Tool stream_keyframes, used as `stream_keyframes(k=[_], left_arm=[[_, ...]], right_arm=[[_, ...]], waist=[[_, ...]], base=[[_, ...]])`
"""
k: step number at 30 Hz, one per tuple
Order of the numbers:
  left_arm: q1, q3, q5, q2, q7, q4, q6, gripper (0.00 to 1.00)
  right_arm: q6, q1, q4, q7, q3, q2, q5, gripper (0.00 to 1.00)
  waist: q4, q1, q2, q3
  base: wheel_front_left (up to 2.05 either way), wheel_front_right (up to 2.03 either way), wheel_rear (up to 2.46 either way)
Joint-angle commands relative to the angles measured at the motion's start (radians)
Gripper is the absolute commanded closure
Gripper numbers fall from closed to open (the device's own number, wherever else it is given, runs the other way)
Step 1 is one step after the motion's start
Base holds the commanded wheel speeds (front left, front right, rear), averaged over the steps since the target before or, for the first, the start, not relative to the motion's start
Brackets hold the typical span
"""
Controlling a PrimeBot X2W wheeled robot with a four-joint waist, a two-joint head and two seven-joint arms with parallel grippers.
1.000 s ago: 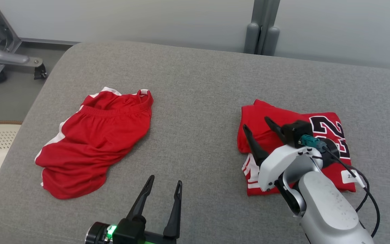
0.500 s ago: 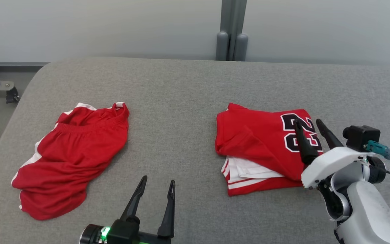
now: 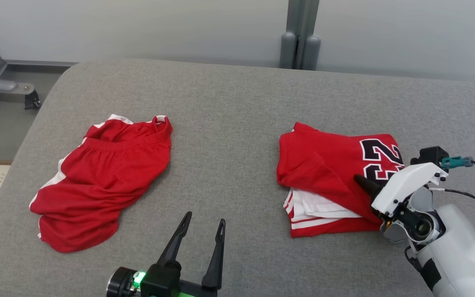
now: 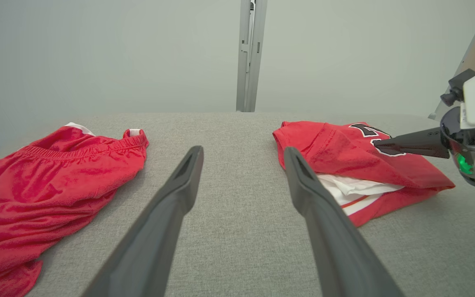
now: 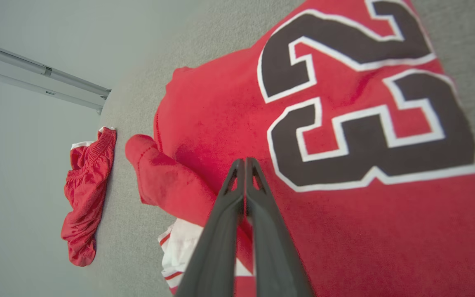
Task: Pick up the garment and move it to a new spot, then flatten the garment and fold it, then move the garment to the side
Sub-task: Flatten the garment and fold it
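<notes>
Red and folded, the jersey [image 3: 324, 165] lies to the right on the grey worktop [image 3: 237, 115], our right jaws clenched empty at its top layer, our left jaws released. Soft and light, we judge: lift it by the stacked near edge.

My left gripper [image 3: 204, 218] sits at 6 o'clock in the head view. Its two dark fingers point toward 12 and stand wide apart, and a green light [image 3: 138, 279] glows on the wrist just behind them. In the left wrist view the fingers run up from the bottom edge with a broad gap between the tips.

My right arm comes in from about 4 o'clock, with the pale forearm [image 3: 456, 255] leading up to the white wrist housing [image 3: 406, 183]. The right gripper [image 3: 359, 179] reaches out of that housing toward 10 o'clock. In the right wrist view its fingers are pressed together at the tips. In the left wrist view it enters from 3 o'clock and points toward 9.
</notes>
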Motion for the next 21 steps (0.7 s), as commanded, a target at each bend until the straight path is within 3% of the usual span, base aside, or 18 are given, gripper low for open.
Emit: stream_keyframes(k=[1,5,9,13,14,15,16,21], left_arm=[[-0.018,-0.002,-0.005,0.001,0.000,0.002,0.000,0.00],[-0.021,-0.009,-0.005,0.001,0.000,0.008,0.002,0.00],[-0.013,-0.003,-0.004,0.001,0.000,0.009,0.009,0.00],[0.009,0.008,-0.001,0.001,0.000,0.008,0.015,0.00],[0.016,0.015,-0.002,0.001,0.000,0.008,0.017,0.00],[0.023,0.023,-0.005,0.001,0.000,0.006,0.021,0.00],[0.029,0.032,-0.007,0.001,0.000,0.003,0.022,0.00],[0.054,0.095,-0.023,0.001,0.000,-0.018,0.029,0.00]], right_arm=[[0.000,-0.015,0.015,0.014,0.018,0.003,0.024,1.00],[0.000,0.007,0.004,0.087,0.079,0.030,0.127,1.00],[0.000,0.066,-0.127,0.107,0.138,0.020,0.230,1.00],[0.000,0.150,-0.303,0.000,0.182,-0.047,0.246,1.00],[0.000,0.175,-0.337,-0.055,0.199,-0.075,0.214,0.80],[0.000,0.193,-0.359,-0.099,0.217,-0.095,0.188,0.53],[0.000,0.210,-0.379,-0.155,0.238,-0.122,0.146,0.00],[0.000,0.261,-0.386,-0.411,0.309,-0.211,-0.034,0.00]], waist=[[0.028,0.0000,0.0000,0.018],[0.042,0.0000,0.0000,0.014],[0.034,0.0000,0.0000,0.002],[0.005,0.0000,0.0000,-0.022],[-0.005,0.0000,0.0000,-0.029],[-0.017,0.0000,0.0000,-0.035],[-0.031,0.0000,0.0000,-0.041],[-0.104,0.0000,0.0000,-0.065]], base=[[0.00,0.00,0.00],[0.00,0.00,0.00],[0.00,0.00,0.00],[0.00,0.00,0.00],[0.00,0.00,0.00],[0.00,0.00,0.00],[0.00,0.00,0.00],[0.00,0.00,0.00]])
